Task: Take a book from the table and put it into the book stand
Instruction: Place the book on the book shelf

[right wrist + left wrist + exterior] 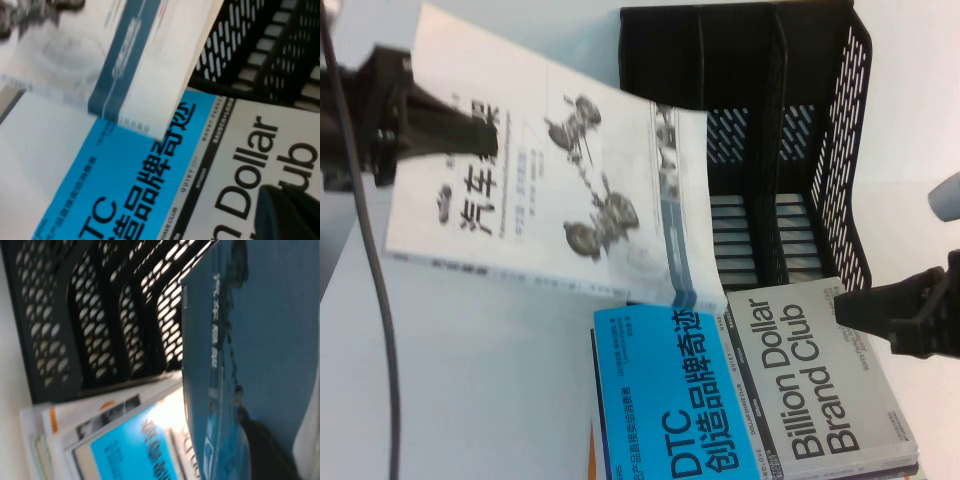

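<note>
The book (555, 190), large and white-grey with a black Chinese title and wheel pictures, is lifted off the table (470, 380) and tilted. My left gripper (480, 132) is shut on its left edge. The book's teal-strip edge hangs over the blue-and-grey DTC book (750, 390) and reaches the front of the black book stand (760, 130). In the left wrist view the book (250, 340) fills the frame beside the stand (100, 315), with one dark finger (262, 447) on its cover. My right gripper (850, 305) hovers shut and empty over the DTC book's grey half (235, 150).
The DTC book lies on a small stack of other books (45, 440) right in front of the stand's slots. The stand's mesh side wall (840, 140) rises at the right. A black cable (370, 250) runs down the left side of the table.
</note>
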You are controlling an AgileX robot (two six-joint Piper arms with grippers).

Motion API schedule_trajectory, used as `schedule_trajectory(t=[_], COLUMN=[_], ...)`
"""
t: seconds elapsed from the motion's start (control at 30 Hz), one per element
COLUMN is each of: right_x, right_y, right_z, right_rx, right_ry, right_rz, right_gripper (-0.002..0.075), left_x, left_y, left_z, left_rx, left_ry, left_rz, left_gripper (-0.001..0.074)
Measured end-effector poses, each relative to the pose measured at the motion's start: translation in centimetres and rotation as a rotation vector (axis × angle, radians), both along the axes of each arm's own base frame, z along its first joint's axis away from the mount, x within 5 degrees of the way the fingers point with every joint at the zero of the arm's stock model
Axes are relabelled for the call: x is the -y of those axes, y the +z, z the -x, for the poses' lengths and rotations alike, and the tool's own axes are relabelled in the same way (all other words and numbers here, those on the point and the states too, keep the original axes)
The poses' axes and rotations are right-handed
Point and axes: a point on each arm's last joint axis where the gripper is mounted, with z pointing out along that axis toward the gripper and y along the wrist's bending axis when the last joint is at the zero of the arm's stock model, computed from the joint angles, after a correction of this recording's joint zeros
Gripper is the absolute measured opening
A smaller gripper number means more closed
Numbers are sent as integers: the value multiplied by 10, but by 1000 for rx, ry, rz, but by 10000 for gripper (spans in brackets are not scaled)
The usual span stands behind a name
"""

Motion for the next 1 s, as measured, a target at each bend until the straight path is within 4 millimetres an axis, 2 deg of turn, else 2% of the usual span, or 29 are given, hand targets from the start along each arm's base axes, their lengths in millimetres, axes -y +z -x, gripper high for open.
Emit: schedule_trajectory(t=[0.13,0.23,0.33,0.5,0.63,0.73,0.83,1.0], right_x=[0,1,3,15,29,40,46,51], right_y=[10,16,20,22,24,26,29,31], right_z=[9,17,25,41,58,68,77,84], right_rx=[27,24,-19,-134,-167,-181,-181,-185], right_ry=[31,39,11,-92,-168,-235,-272,-301], right_rz=[-14,-25,-27,37,157,228,266,287], right_gripper=[-3,-3,-3,-3,-3,-3,-3,-3], left_x=[2,11,30,81,117,147,164,179], left_y=[34,55,73,95,94,81,71,57], left_z=[-5,-10,-17,-30,-45,-59,-68,-78], left_rx=[53,94,135,185,176,152,145,146], left_ry=[6,-3,-28,-87,-98,-105,-79,-36], left_rz=[-18,-33,-28,-15,-59,-113,-189,-265], left_gripper=[120,120,120,120,120,120,120,120])
